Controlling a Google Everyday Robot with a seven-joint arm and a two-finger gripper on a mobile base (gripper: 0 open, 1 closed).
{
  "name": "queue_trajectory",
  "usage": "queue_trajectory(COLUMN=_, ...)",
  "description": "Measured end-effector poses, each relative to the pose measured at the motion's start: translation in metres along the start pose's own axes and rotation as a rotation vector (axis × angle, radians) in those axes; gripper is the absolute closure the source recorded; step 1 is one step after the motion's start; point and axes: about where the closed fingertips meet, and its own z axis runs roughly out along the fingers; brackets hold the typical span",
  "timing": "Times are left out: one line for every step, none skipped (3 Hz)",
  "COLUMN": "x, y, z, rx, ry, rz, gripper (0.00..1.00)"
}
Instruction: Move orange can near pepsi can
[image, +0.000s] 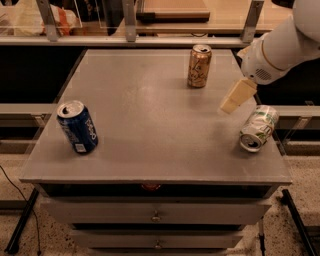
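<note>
The orange can (199, 66) stands upright at the far middle-right of the grey table (145, 120). The pepsi can (77, 126) stands near the front left, tilted a little. My gripper (238, 96) hangs over the right side of the table, to the right of and nearer than the orange can, clear of it, and holds nothing that I can see. Its cream fingers (235, 97) point down and left.
A pale green-and-white can (259, 128) lies on its side near the table's right edge, just right of the gripper. Drawers sit below the table front. A rail and counter run behind the far edge.
</note>
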Motion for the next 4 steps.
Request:
queue_trajectory(x=-0.013, y=-0.016, z=0.018, rx=0.038, ry=-0.074, rz=0.038, gripper=0.00)
queue_trajectory(x=-0.019, y=-0.030, z=0.030, rx=0.072, ry=-0.118, rz=0.087, gripper=0.00)
queue_trajectory(x=-0.027, y=-0.042, z=0.037, rx=0.096, ry=-0.171, rz=0.137, gripper=0.00)
queue_trajectory(x=-0.031, y=-0.052, z=0.048, rx=0.106, ry=-0.217, rz=0.215, gripper=0.00)
